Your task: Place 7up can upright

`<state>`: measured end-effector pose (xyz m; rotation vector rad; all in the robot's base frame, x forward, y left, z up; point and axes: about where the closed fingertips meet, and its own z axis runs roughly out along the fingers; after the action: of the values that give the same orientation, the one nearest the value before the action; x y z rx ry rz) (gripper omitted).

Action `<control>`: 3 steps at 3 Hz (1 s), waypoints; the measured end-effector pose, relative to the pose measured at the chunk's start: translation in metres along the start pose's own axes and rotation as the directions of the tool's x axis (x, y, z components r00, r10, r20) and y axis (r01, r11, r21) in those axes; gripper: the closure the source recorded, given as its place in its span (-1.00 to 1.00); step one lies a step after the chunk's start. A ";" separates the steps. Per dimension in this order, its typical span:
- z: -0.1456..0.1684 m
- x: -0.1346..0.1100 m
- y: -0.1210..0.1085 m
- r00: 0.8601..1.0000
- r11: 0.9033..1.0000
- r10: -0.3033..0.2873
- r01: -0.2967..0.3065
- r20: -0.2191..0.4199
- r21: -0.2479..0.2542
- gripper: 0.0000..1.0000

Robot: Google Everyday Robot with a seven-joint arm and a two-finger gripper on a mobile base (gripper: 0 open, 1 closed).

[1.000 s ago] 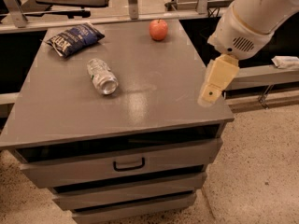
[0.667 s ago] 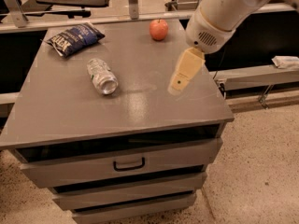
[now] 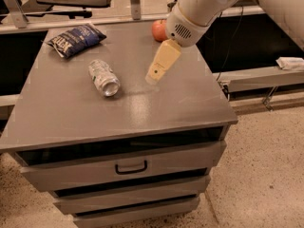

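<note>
The 7up can (image 3: 103, 77) is a small silvery can lying on its side on the grey cabinet top (image 3: 71, 118), left of centre, with its shiny end facing the front. My gripper (image 3: 155, 76) hangs from the white arm above the middle of the top, to the right of the can and apart from it. Its cream-coloured fingers (image 3: 162, 61) point down and to the left. Nothing is held in it.
A dark blue chip bag (image 3: 75, 39) lies at the back left of the top. A red apple (image 3: 159, 30) sits at the back, partly behind the arm. Drawers with a handle (image 3: 131, 167) are below. A low shelf (image 3: 266, 77) stands at the right.
The arm and gripper have swung left from the cabinet's right edge to above the middle of the top, closer to the can. The can, bag and apple have not moved.
</note>
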<state>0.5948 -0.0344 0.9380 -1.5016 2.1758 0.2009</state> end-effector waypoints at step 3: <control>0.089 -0.114 -0.012 0.962 0.972 0.235 -0.234 0.140 -0.022 -1.00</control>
<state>0.6650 0.0911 0.9156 -1.1902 2.2340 0.3811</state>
